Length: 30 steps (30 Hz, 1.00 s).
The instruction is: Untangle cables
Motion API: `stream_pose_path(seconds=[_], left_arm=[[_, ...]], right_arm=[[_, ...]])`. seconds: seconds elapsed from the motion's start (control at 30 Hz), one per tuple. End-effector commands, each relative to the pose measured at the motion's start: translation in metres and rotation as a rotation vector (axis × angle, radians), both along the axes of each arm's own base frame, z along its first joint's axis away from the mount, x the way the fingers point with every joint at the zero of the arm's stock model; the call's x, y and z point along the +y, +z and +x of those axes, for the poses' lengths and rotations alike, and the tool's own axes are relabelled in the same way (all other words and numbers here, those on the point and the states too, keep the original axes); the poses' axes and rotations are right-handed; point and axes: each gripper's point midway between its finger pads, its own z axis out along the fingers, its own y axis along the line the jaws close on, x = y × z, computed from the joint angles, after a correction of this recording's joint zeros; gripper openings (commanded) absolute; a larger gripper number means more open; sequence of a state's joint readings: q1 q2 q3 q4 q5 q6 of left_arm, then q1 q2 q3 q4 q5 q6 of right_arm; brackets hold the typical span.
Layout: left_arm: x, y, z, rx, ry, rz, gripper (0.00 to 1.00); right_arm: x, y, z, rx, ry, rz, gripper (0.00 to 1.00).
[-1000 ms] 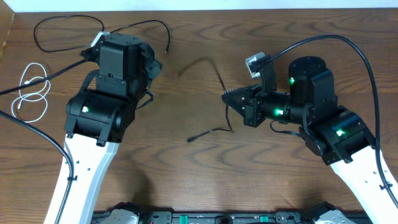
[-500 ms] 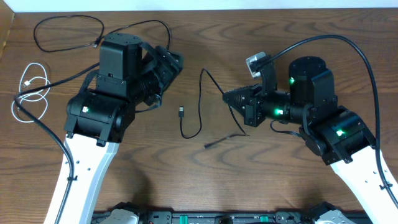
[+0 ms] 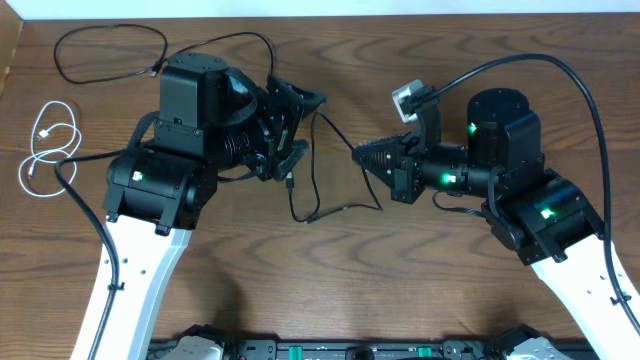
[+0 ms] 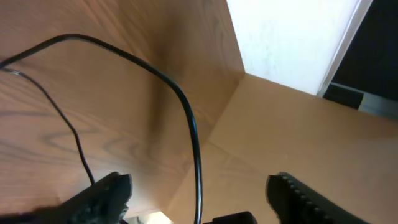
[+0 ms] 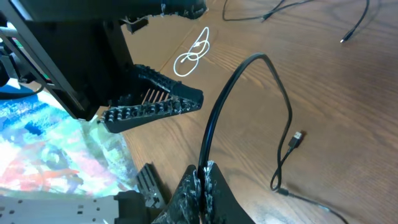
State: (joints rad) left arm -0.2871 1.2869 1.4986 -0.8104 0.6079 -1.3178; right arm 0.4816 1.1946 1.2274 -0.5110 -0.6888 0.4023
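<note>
Reaching in from 7 o'clock with the left gripper [image 3: 303, 128] tipped sideways near centre, jaws spread wide and clamping nothing, the middle black cable [image 5: 255, 57] running loose just beyond their tips; from 5 o'clock, pointing toward 9 o'clock, the right gripper [image 3: 357, 155] pinched fully closed on that same cable. Bare table [image 3: 330, 290] open toward 6 o'clock between the arms, far edge close at 12 o'clock. Three cables counted: one white cable [image 3: 44, 131] coiled at 9 o'clock, one looped black cable [image 3: 157, 69] at 11 o'clock, one slack at centre.
</note>
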Motion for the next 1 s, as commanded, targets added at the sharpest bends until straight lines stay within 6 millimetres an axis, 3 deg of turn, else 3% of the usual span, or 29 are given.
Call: stream_pose_path(seconds=[0.0, 0.07, 0.23, 0.47, 0.6, 0.7, 0.97], left_arm=[[-0.006, 0.010, -0.004, 0.009, -0.025, -0.048, 0.64], [-0.007, 0.010, -0.004, 0.009, -0.026, -0.050, 0.60], [-0.007, 0.010, -0.005, 0.009, -0.027, -0.049, 0.60], [-0.007, 0.010, -0.005, 0.011, -0.030, -0.051, 0.59], [-0.009, 0.011, -0.007, 0.013, -0.041, -0.060, 0.53], [-0.011, 0.013, -0.009, 0.017, -0.058, -0.073, 0.39], [-0.015, 0.015, -0.013, 0.026, -0.084, -0.097, 0.39]], right_arm=[[0.005, 0.007, -0.007, -0.009, 0.036, 0.019, 0.01], [0.008, 0.006, -0.008, -0.015, 0.048, 0.018, 0.01], [0.015, 0.005, -0.005, -0.021, 0.059, 0.024, 0.01], [0.020, 0.018, -0.006, -0.060, 0.088, 0.070, 0.01], [0.020, 0.019, -0.006, -0.062, 0.090, 0.071, 0.01], [0.022, 0.019, -0.009, -0.059, 0.098, 0.073, 0.01], [0.025, 0.025, -0.014, -0.080, 0.143, 0.096, 0.01]])
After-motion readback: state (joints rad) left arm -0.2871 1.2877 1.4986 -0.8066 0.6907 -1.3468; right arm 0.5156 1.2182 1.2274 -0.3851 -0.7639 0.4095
